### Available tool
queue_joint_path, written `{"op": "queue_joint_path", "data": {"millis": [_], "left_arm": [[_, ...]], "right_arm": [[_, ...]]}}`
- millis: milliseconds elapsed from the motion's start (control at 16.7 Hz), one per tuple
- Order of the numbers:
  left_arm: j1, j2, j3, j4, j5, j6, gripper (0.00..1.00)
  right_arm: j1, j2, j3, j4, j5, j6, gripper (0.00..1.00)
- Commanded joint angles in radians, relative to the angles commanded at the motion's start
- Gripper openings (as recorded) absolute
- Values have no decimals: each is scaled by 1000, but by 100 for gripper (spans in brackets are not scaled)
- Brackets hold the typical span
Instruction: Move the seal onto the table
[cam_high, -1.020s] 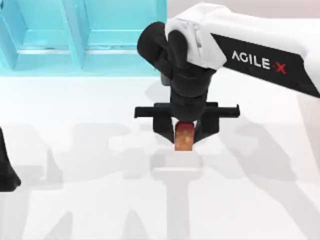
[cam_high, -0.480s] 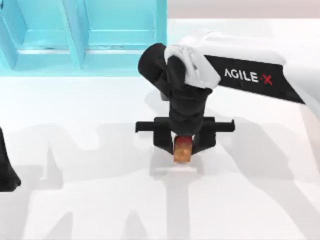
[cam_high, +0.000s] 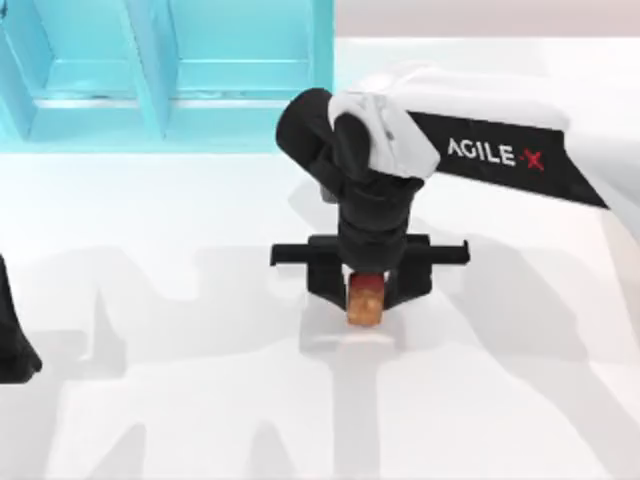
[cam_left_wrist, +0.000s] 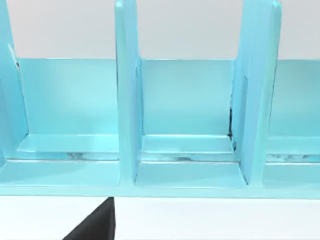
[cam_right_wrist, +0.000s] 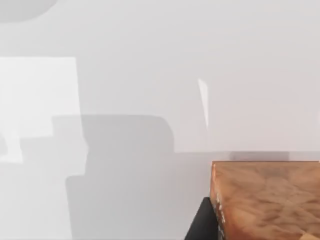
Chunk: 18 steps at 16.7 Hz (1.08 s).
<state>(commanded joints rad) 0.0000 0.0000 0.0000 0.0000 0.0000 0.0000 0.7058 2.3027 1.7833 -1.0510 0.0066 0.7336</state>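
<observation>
where the white table (cam_high: 150, 420) spreads out below the camera, the right gripper (cam_high: 366, 300) hangs near the middle of the scene, pointing straight down, its two black fingers clamped on the seal (cam_high: 365, 298); the seal is a small upright amber-orange block with a red top, and its lower end sits at or just above the glossy surface, though contact cannot be told from above; in the right wrist view the seal (cam_right_wrist: 267, 200) appears as a mottled orange slab with one black finger (cam_right_wrist: 202, 222) beside it and bare white table (cam_right_wrist: 125, 100) beyond; the right arm reaches in from the right edge of the top view, white with a black band; a turquoise shelf unit (cam_high: 160, 70) runs along the far edge at the left, well apart from the seal, with a strip of bare table between them; wide open room lies to the left, to the right and toward the near edge of the gripper; the left arm is parked at the left edge of the table, and i cannot tell how its fingers stand; its wrist view faces the shelf unit (cam_left_wrist: 185, 150) with its upright dividers; compared with a second ago, the right gripper and seal have come lower and slightly toward the near edge; since half a second ago they have barely shifted.
</observation>
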Motion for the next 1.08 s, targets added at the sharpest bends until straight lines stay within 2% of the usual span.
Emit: {"op": "queue_joint_path", "data": {"millis": [480, 1080], "left_arm": [[0, 0, 0, 0, 0, 0, 100], [0, 0, 0, 0, 0, 0, 100]], "right_arm": [[0, 0, 0, 0, 0, 0, 98], [-2, -1, 2, -2, 0, 0, 100]]}}
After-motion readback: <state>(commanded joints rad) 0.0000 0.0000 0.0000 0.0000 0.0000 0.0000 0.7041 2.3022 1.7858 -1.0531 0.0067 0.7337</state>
